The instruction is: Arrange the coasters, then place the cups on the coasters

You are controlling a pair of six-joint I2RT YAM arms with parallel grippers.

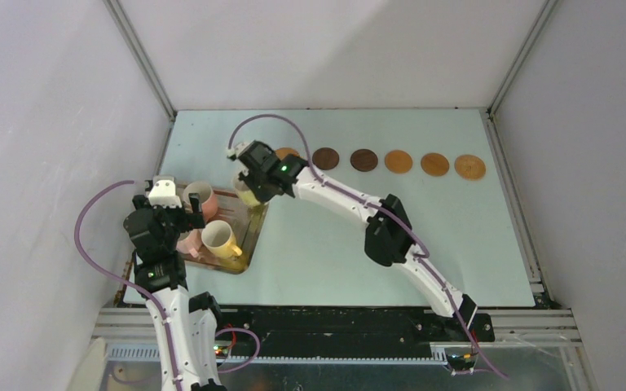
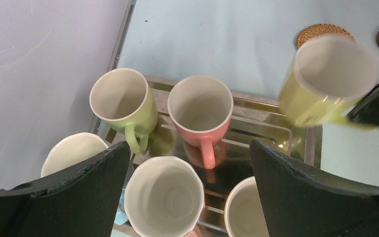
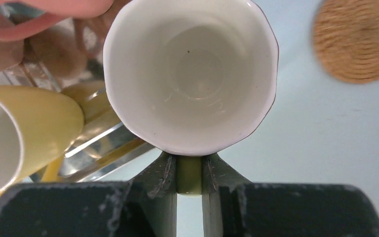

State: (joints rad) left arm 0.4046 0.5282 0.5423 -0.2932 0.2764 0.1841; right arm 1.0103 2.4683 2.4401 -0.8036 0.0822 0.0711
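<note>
My right gripper [image 3: 189,163] is shut on the handle of the pale yellow-green cup [image 3: 190,74], which sits at the far right corner of the metal tray [image 1: 250,236]. The same cup [image 2: 325,79] looks blurred in the left wrist view. My left gripper [image 2: 190,148] hangs open over the tray, above the pale pink cup [image 2: 164,197], holding nothing. Light green [image 2: 123,101], salmon pink [image 2: 201,108] and yellow [image 1: 220,239] cups stand on the tray. The coasters lie in a row at the back: two dark brown [image 1: 325,158], two orange-brown [image 1: 398,161], one woven [image 1: 469,167], another woven one [image 3: 360,42] beside the held cup.
White walls with metal frame posts close in the table on the left, back and right. The tray's raised rim [image 2: 276,131] runs under the cups. A purple cable [image 1: 90,244] loops out from my left arm.
</note>
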